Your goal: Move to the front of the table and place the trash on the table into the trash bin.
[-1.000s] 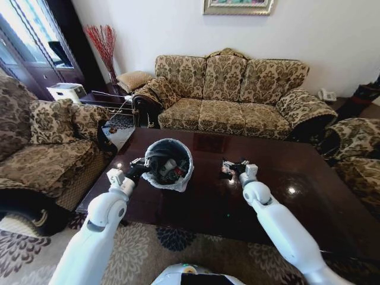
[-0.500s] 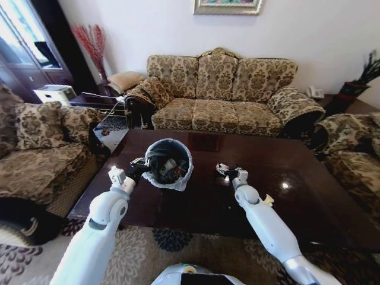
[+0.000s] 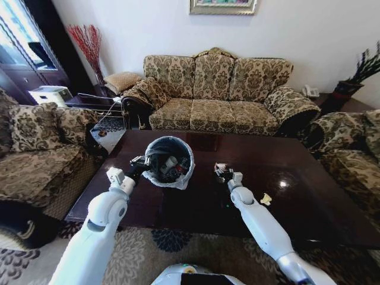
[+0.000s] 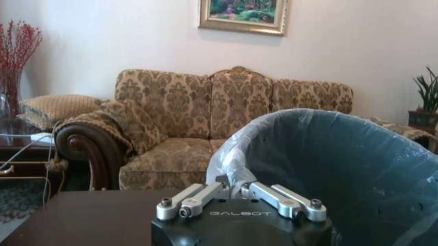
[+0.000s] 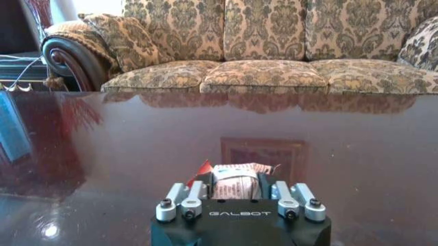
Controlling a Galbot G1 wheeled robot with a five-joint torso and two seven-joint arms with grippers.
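Note:
The trash bin [image 3: 169, 161], black with a whitish liner, is over the left part of the dark glossy table [image 3: 309, 178], its mouth tipped toward me with bits of trash inside. My left gripper [image 3: 141, 164] is shut on its rim; the left wrist view shows the gripper [image 4: 236, 188] pinching the liner of the bin [image 4: 342, 169]. My right gripper [image 3: 221, 171] is a little right of the bin, closing on a crumpled piece of trash [image 5: 235, 179] with a red scrap. One small pale wad [image 3: 265, 199] lies on the table beside my right forearm.
A patterned sofa [image 3: 217, 95] stands behind the table, with armchairs to the left [image 3: 41, 142] and right [image 3: 350, 136]. A side table [image 3: 95, 104] with cables sits at the back left. A patterned rug [image 3: 172, 237] lies at the table's near edge.
The whole view has shifted, so the camera moved. The right gripper stands slightly nearer the bin. The left gripper still holds the bin's rim.

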